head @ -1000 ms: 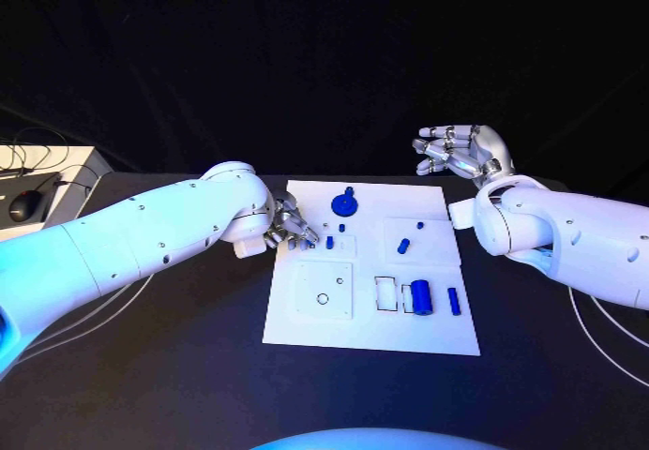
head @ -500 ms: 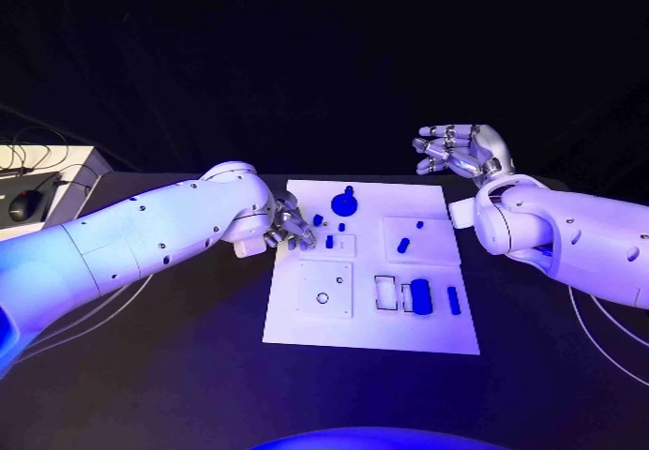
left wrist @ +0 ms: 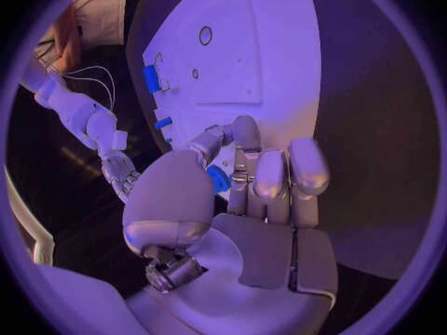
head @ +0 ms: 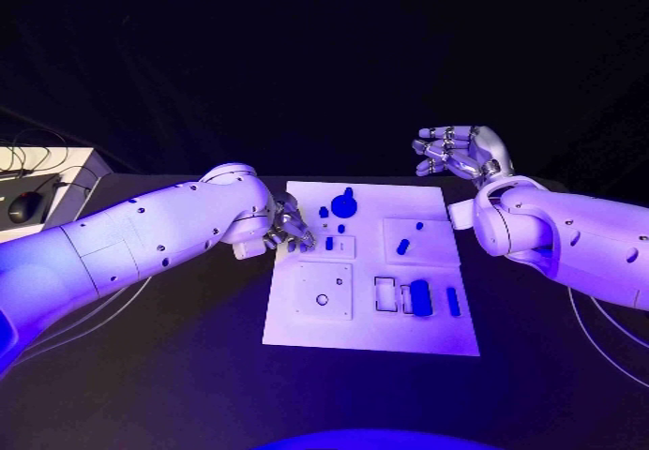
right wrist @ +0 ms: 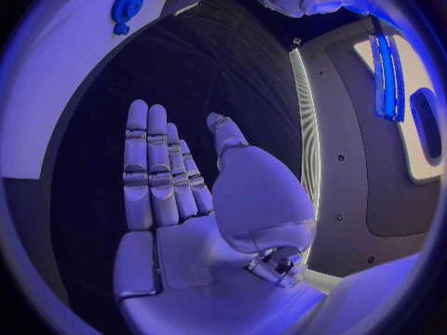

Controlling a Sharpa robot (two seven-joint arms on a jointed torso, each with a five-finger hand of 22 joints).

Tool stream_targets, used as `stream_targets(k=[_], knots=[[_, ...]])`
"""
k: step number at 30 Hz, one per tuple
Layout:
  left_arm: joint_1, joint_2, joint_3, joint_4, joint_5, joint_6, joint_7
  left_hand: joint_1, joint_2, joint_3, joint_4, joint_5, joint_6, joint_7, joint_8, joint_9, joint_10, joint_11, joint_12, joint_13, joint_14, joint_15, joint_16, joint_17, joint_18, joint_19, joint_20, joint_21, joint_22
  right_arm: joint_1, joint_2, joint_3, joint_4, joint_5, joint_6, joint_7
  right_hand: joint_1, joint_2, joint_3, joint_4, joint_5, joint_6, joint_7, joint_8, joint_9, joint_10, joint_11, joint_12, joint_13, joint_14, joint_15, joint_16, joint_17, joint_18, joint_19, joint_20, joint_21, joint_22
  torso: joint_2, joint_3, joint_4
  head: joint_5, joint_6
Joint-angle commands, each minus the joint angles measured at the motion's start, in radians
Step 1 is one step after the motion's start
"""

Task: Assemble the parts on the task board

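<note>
The white task board [head: 309, 323] lies mid-table. My left hand [head: 290, 229] rests at the board's left edge and holds nothing between thumb and finger. My right hand [head: 460, 150] hangs raised beyond the board's far right corner, palm [right wrist: 186, 201] bare and fingers spread. On the board stand a round blue knob [head: 343, 201], small blue pegs [head: 329, 243] near my left hand, a slanted blue piece [head: 403, 246], a thick blue cylinder [head: 421, 297] and a thin blue bar [head: 453, 301].
A square recess with a small ring hole [head: 322, 299] sits on the board's near left. A grey box with cables [head: 40, 187] stands at the table's far left. Bare black table [head: 162, 356] surrounds the board.
My left hand has stayed at the board's left edge, with a small blue peg beside it. The right hand has stayed where it was.
</note>
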State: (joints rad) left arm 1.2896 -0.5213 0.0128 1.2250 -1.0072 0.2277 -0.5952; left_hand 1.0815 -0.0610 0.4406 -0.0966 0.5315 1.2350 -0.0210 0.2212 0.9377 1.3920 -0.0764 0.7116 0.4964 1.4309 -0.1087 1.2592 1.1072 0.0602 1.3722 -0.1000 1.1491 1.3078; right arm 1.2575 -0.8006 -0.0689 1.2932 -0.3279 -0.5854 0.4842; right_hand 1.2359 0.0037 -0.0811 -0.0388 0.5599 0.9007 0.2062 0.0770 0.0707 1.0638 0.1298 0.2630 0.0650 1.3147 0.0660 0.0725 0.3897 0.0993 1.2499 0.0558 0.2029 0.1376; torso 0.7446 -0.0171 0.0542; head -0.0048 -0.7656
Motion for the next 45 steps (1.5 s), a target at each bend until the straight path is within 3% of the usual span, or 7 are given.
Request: stream_targets(k=[1, 13, 22, 37, 39, 41, 45], knots=[[0.001, -0.003, 0.002, 0.005, -0.005, 0.004, 0.012, 0.008, 0.004, 0.037, -0.028, 0.004, -0.002, -0.006, 0.006, -0.001, -0.003, -0.006, 0.005, -0.002, 0.0, 0.003, 0.004, -0.003, -0.001, -0.002, -0.001, -0.001, 0.044, 0.0, 0.0, 0.0, 0.0, -0.005, 0.014, 0.011, 0.009, 0.003, 0.002, -0.006, 0.004, -0.002, 0.003, 0.0, -0.001, -0.006, 0.001, -0.006, -0.001, -0.007, 0.003, -0.004, -0.001, 0.012, -0.005, 0.0, 0.005, -0.001, 0.0, -0.0002, 0.0002, -0.001, 0.003], [0.0, -0.031, 0.015, 0.023, 0.038, -0.127, 0.059, 0.129, -0.002, -0.19, 0.083, -0.004, -0.096, 0.021, -0.032, -0.033, -0.1, 0.017, -0.046, -0.029, -0.041, 0.01, -0.095, -0.11, 0.022, -0.064, -0.003, -0.14, -0.032, -0.001, -0.001, 0.0, 0.0, -0.006, 0.014, 0.012, 0.007, 0.004, 0.006, -0.013, 0.005, -0.003, 0.003, 0.0, -0.001, -0.006, 0.001, -0.007, -0.001, -0.007, 0.003, -0.003, -0.002, 0.013, -0.007, 0.0, 0.008, -0.002, -0.001, -0.001, 0.0007, -0.004, 0.014], [0.0, -0.053, 0.021, 0.032, 0.062, -0.28, 0.208, 0.295, 0.033, -0.323, 0.071, -0.008, -0.111, 0.087, -0.153, -0.333, -0.243, 0.079, -0.183, -0.162, -0.224, 0.064, -0.288, -0.311, 0.061, -0.237, 0.05, -0.453, -0.199, -0.003, -0.005, 0.0, 0.001, -0.006, 0.015, 0.012, 0.008, 0.004, 0.006, -0.014, 0.004, -0.002, 0.003, 0.0, -0.001, -0.006, 0.001, -0.007, -0.001, -0.007, 0.003, -0.003, -0.002, 0.013, -0.006, 0.0, 0.008, -0.002, -0.001, -0.001, 0.0013, -0.005, 0.028], [-0.012, -0.014, 0.007, -0.027, -0.117, -0.533, 0.468, 0.372, 0.024, -0.444, 0.039, -0.042, -0.196, 0.143, -0.154, -0.76, -0.305, 0.151, -0.357, -0.43, -0.327, 0.121, -0.436, -0.55, 0.066, -0.291, 0.108, -0.649, -0.325, -0.009, -0.009, 0.0, 0.0, -0.005, 0.018, 0.011, 0.014, 0.006, 0.011, -0.02, 0.005, -0.002, 0.003, 0.0, -0.001, -0.005, 0.0, -0.008, -0.002, -0.006, 0.002, -0.003, -0.002, 0.013, -0.006, -0.001, 0.009, -0.001, 0.0, -0.0019, 0.0008, 0.003, 0.065], [-0.014, 0.001, 0.002, -0.046, -0.146, -0.538, 0.476, 0.38, 0.023, -0.467, 0.04, -0.066, -0.202, 0.145, -0.152, -0.799, -0.316, 0.157, -0.367, -0.432, -0.332, 0.125, -0.428, -0.564, 0.068, -0.288, 0.112, -0.661, -0.332, -0.009, -0.008, 0.0, 0.0, -0.005, 0.018, 0.01, 0.014, 0.006, 0.011, -0.02, 0.005, -0.002, 0.003, 0.0, -0.001, -0.005, 0.0, -0.008, -0.002, -0.006, 0.002, -0.003, -0.002, 0.013, -0.006, -0.001, 0.009, -0.001, 0.0, -0.0017, 0.0001, 0.004, 0.067], [-0.016, 0.017, -0.003, -0.066, -0.172, -0.537, 0.481, 0.387, 0.03, -0.475, 0.041, -0.161, -0.211, 0.148, -0.153, -0.818, -0.328, 0.164, -0.374, -0.432, -0.335, 0.129, -0.423, -0.572, 0.068, -0.286, 0.116, -0.669, -0.337, -0.01, -0.007, 0.0, -0.001, -0.005, 0.019, 0.01, 0.014, 0.006, 0.011, -0.02, 0.005, -0.002, 0.003, 0.0, -0.001, -0.005, 0.0, -0.008, -0.002, -0.006, 0.002, -0.003, -0.002, 0.013, -0.006, -0.001, 0.009, -0.001, 0.0, -0.0014, -0.0002, 0.005, 0.07], [-0.02, 0.048, -0.008, -0.107, -0.23, -0.529, 0.48, 0.397, 0.033, -0.493, 0.044, -0.171, -0.207, 0.148, -0.148, -0.855, -0.338, 0.167, -0.374, -0.431, -0.343, 0.132, -0.406, -0.59, 0.071, -0.279, 0.121, -0.683, -0.344, -0.01, -0.006, 0.0, -0.001, -0.004, 0.02, 0.01, 0.014, 0.006, 0.011, -0.02, 0.005, -0.002, 0.003, 0.0, -0.001, -0.005, 0.0, -0.008, -0.002, -0.006, 0.002, -0.003, -0.002, 0.013, -0.006, -0.001, 0.009, -0.001, 0.003, -0.0013, -0.0007, 0.005, 0.072]])
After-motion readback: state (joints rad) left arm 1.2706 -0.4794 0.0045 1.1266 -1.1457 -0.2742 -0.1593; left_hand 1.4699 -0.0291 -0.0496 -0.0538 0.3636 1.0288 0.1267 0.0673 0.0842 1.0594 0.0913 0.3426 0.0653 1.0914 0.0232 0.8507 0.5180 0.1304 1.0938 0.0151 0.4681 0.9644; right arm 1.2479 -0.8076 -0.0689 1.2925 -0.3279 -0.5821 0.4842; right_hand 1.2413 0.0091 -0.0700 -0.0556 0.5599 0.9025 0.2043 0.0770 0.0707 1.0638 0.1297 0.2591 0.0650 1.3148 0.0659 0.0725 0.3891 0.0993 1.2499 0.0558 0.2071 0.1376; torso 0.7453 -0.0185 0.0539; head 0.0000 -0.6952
